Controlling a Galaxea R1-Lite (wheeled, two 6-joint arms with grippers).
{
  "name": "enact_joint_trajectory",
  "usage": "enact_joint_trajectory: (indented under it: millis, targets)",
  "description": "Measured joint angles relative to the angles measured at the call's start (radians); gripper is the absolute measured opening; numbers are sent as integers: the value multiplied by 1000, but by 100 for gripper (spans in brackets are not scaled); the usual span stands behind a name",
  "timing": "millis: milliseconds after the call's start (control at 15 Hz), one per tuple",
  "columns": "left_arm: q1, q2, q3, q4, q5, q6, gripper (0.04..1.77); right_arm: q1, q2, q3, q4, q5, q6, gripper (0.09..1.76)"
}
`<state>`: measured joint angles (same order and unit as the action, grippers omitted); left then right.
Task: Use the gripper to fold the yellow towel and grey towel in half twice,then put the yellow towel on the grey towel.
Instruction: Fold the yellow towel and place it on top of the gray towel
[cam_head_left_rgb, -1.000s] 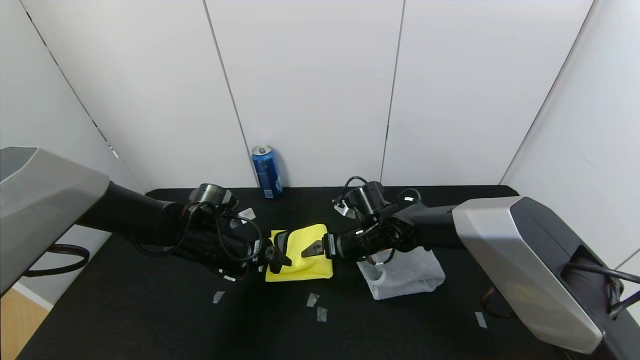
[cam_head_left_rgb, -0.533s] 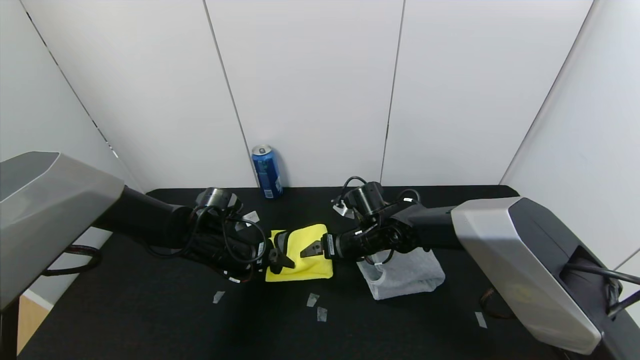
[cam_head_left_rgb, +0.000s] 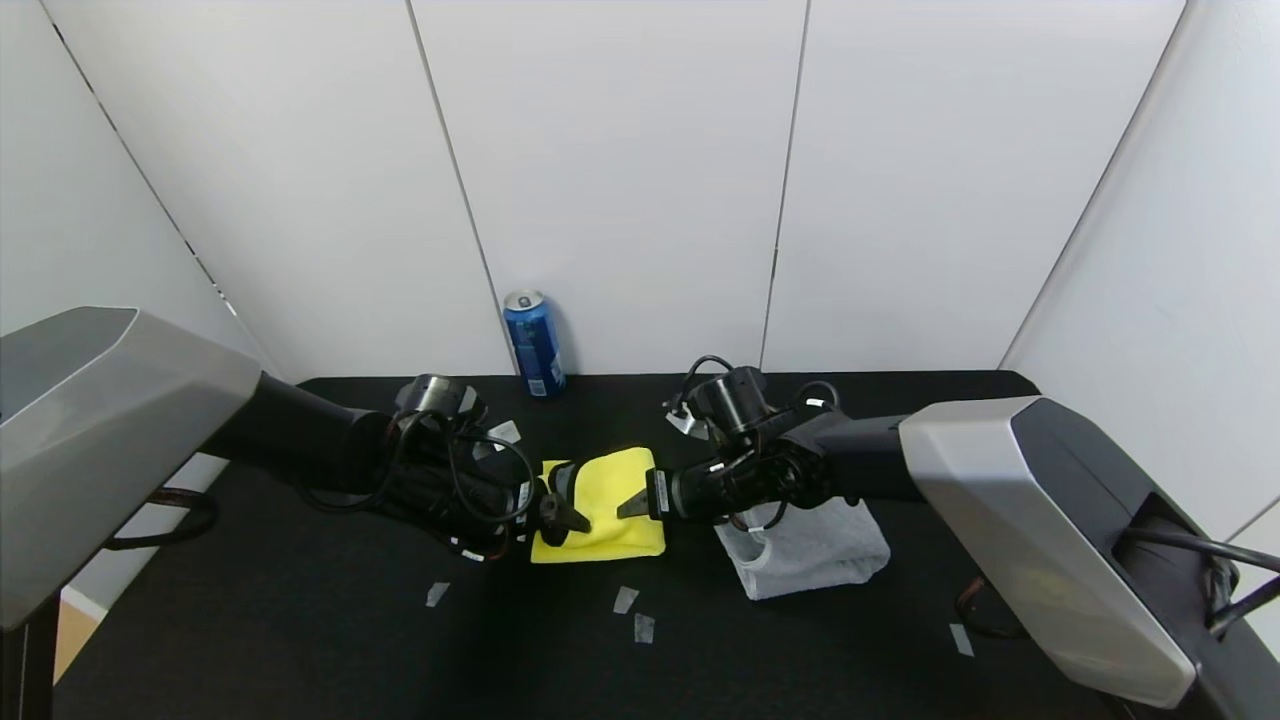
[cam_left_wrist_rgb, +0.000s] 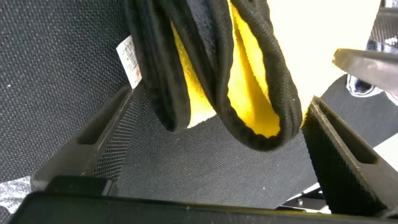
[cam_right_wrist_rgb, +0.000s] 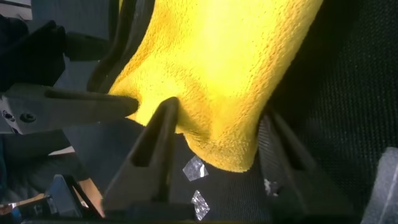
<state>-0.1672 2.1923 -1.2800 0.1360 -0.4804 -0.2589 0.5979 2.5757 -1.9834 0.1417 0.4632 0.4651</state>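
Yellow towel (cam_head_left_rgb: 605, 500) lies folded small at table centre, flanked by both claws: the left gripper (cam_head_left_rgb: 557, 512) at its 9 o'clock edge, jaws spread wide around the black-trimmed layers, gripping nothing; the right gripper (cam_head_left_rgb: 632, 504) at its 3 o'clock edge, jaws half open and closing on the pile. Grey towel (cam_head_left_rgb: 805, 549) sits folded at 3 o'clock, just beyond. Stacking looks like what remains. A can (cam_head_left_rgb: 533, 343) stands at 12 o'clock, well apart, and the table (cam_head_left_rgb: 300, 620) lies open toward 6.

White wall panels (cam_head_left_rgb: 620, 170), black table (cam_head_left_rgb: 300, 640)
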Motion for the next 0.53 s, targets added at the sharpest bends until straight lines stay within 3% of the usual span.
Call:
enact_joint_trajectory:
  millis: [67, 133, 200, 533]
  targets:
    - [0, 2, -1, -1, 0, 1, 172, 0, 1, 0, -1, -1, 0, 76]
    - [0, 4, -2, -2, 0, 1, 172, 1, 2, 0, -1, 0, 0, 38]
    - [1, 6, -2, -2, 0, 1, 172, 1, 2, 0, -3, 0, 0, 12]
    - [0, 13, 3, -35, -1, 3, 172, 1, 4, 0, -4, 0, 0, 12]
